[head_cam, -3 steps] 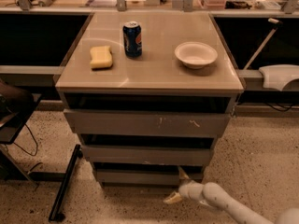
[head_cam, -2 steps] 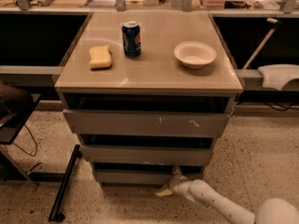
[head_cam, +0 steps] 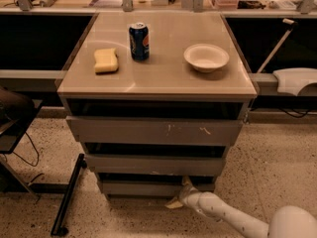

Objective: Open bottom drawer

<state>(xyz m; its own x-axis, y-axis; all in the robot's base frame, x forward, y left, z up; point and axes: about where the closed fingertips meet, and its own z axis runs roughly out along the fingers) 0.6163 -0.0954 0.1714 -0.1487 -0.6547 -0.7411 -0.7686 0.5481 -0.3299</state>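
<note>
The bottom drawer [head_cam: 143, 188] is the lowest and narrowest of three grey-brown fronts in the cabinet, just above the floor. Its flat front stands slightly out, with a dark gap above it. My white arm reaches in from the lower right. My gripper [head_cam: 181, 192] is at the drawer's right part, with one fingertip up at the front's top edge and the other low by the floor.
On the cabinet top [head_cam: 163, 81] stand a yellow sponge [head_cam: 106, 60], a blue soda can [head_cam: 139, 41] and a white bowl [head_cam: 206, 57]. The widest top drawer [head_cam: 153, 131] has white scratches. A black stand leg [head_cam: 67, 197] lies at the left on the speckled floor.
My arm and gripper have moved left and closer to the bottom drawer's front. The drawers look unchanged.
</note>
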